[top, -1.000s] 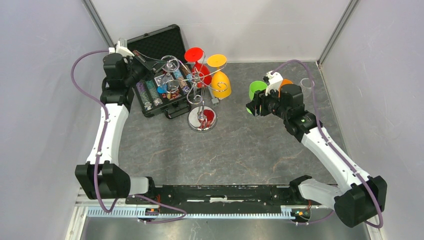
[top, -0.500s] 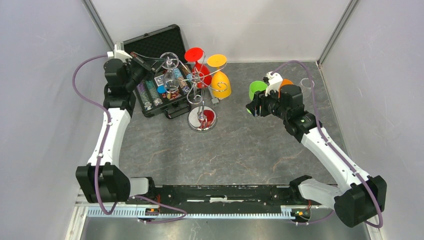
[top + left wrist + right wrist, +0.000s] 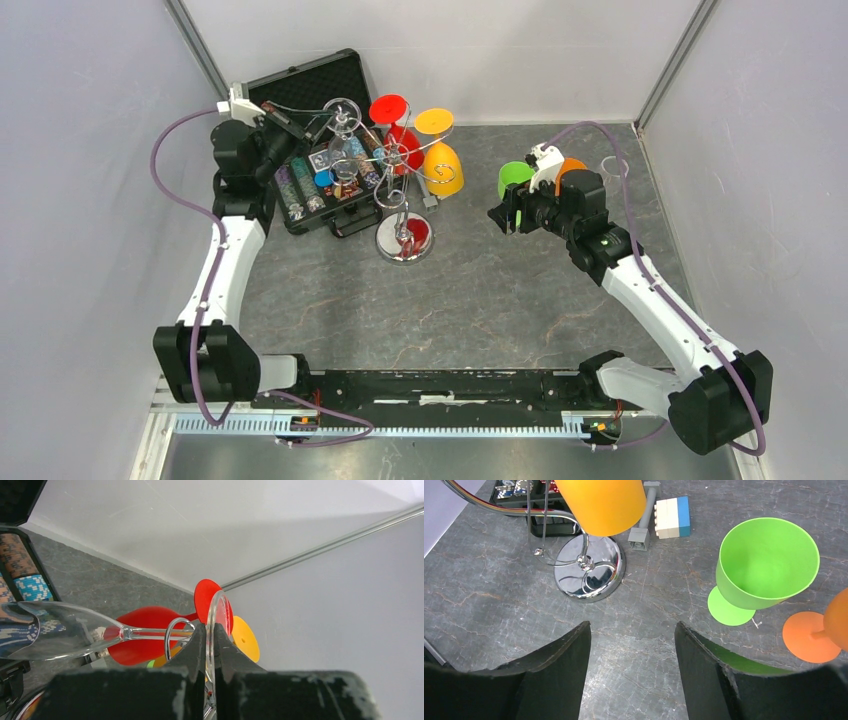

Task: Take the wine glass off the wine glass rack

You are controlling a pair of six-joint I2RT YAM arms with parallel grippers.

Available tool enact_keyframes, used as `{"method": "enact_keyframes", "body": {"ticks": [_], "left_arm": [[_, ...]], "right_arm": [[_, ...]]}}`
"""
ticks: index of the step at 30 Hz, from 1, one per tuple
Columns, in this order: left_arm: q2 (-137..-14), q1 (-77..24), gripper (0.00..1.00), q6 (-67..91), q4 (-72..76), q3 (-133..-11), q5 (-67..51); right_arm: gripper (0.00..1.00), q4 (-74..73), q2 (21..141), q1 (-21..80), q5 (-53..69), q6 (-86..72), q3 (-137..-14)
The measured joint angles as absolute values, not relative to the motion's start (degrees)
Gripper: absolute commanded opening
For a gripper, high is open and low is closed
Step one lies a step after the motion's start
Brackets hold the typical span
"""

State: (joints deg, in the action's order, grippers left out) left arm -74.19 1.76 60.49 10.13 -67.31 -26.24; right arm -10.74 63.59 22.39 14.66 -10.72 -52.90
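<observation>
At the wine glass rack (image 3: 589,577), left pincer (image 3: 210,630) pinches the clear wine glass (image 3: 75,635) by its foot; right pincer (image 3: 631,628) spread.

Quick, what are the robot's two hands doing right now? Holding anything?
Left gripper: fingers closed on the foot of the clear wine glass.
Right gripper: open, holding nothing.

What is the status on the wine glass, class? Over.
Left pincer shut on clear wine glass foot. Right pincer open, empty. Rack hook arches over its stem; red glass close behind.
</observation>
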Motion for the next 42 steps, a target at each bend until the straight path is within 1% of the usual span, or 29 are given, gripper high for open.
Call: {"method": "enact_keyframes", "body": {"ticks": [12,16,22,27,32,38,42], "left_arm": [[-78.94,-2.11,0.02,60.66,11.66,-68.45,-30.61],[-78.59,-2.39,0.02,60.62,10.68,-68.97,-32.08],[-75.24,-2.37,0.02,59.64,4.69,-69.32,-31.48],[-70.81,-2.39,0.02,58.13,-0.4,-70.15,-30.06],[-67.05,-2.37,0.02,57.12,-4.1,-70.24,-27.79],[-63.53,-2.37,0.02,54.72,-9.54,-70.24,-22.09],[-60.73,-2.39,0.02,53.06,-13.72,-70.43,-17.93]], "right_arm": [[0.7,-10.22,63.57,22.39,15.22,-10.72,-52.62],[0.71,-10.11,63.55,22.39,15.22,-10.72,-52.62],[0.72,-9.93,63.55,22.39,15.22,-10.72,-52.62],[0.75,-9.91,63.31,22.39,15.22,-10.76,-52.4],[0.8,-9.91,62.81,22.39,15.22,-10.96,-51.83],[0.85,-9.43,61.39,22.39,15.55,-11.16,-50.92],[0.85,-8.78,59.53,22.39,16.19,-11.27,-49.98]]}}
